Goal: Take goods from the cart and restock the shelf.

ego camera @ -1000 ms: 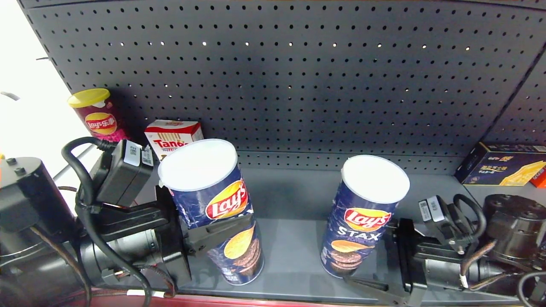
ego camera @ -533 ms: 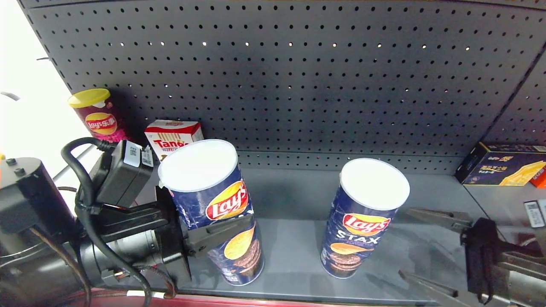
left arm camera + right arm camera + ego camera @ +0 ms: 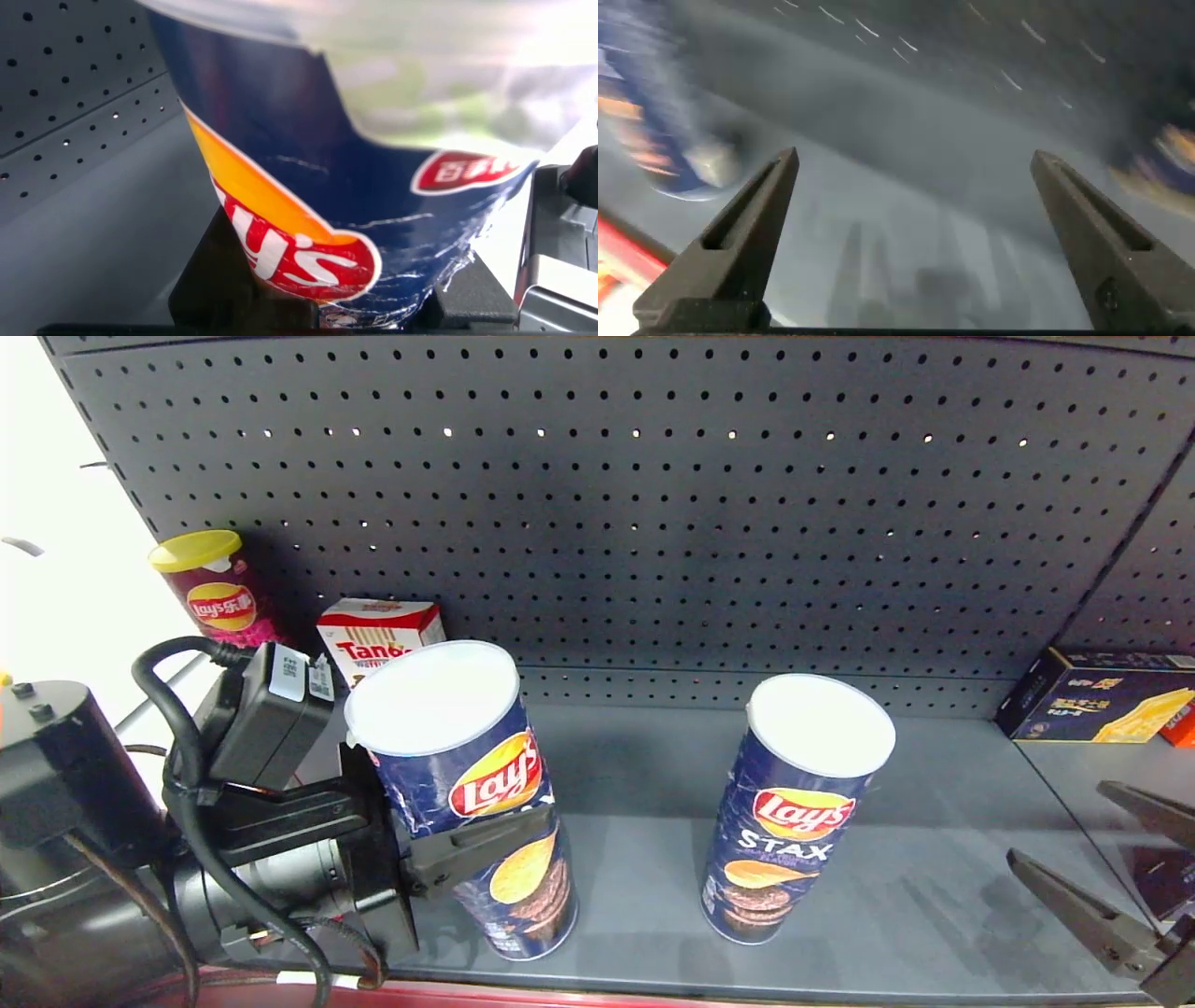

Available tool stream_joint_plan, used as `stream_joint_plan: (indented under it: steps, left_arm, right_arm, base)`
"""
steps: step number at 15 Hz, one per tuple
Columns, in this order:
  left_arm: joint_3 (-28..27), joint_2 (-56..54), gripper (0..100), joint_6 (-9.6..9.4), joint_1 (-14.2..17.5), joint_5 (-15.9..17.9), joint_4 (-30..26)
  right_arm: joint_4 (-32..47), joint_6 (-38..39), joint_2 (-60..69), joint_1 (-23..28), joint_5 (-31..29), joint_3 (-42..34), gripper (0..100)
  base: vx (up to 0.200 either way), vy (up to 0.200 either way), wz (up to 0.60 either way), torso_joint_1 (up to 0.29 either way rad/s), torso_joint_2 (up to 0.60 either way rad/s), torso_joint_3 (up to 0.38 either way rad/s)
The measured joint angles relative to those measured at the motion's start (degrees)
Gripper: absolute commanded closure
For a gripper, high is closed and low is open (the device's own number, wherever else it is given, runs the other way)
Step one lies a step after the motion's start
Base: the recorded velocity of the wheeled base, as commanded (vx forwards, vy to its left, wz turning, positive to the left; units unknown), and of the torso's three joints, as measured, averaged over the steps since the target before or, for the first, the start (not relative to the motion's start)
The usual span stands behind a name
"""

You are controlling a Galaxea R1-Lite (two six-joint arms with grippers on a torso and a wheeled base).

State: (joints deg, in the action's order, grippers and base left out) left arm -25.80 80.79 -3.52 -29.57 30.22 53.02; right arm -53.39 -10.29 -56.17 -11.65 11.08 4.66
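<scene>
**Two blue chip cans on the shelf, one in the left claw**

Two blue chip cans with white lids are at the front of the grey shelf (image 3: 644,859). We log them as the left can (image 3: 467,784) and the right can (image 3: 803,803).

Left can: the left gripper (image 3: 485,845) is clamped round its middle. One dark finger crosses the front of the label and the other is hidden behind the can. The base sits close to the shelf's front edge, and we cannot tell whether it bears fully on the shelf. In the left wrist view the can's blue side and logo (image 3: 374,187) sit right between the jaws.

Right can: upright on the shelf, well apart from the left can, with nothing touching it.

Right gripper (image 3: 1060,821): low at the right end of the shelf, apart from the right can, its jaws spread wide and holding nothing. The right wrist view shows the two fingers of this gripper (image 3: 915,159) far apart over bare shelf.

Further out, along the pegboard back panel (image 3: 607,523):
- A maroon can with a yellow lid (image 3: 219,593) stands in the far left corner.
- A red and white box (image 3: 378,635) stands just beside the maroon can, behind the left can.
- A dark blue box (image 3: 1092,709) lies at the far right.
</scene>
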Motion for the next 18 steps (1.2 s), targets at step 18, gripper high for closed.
stream_joint_plan:
  steps: [18]
  left_arm:
    - [-0.55,0.00,100,-0.35,-0.27,-0.12,0.27]
  right_arm:
    - [51.32,5.62,51.08,8.44,-13.86,-4.47,0]
  base:
    - [0.000,0.000,0.00,0.000,0.00,0.000]
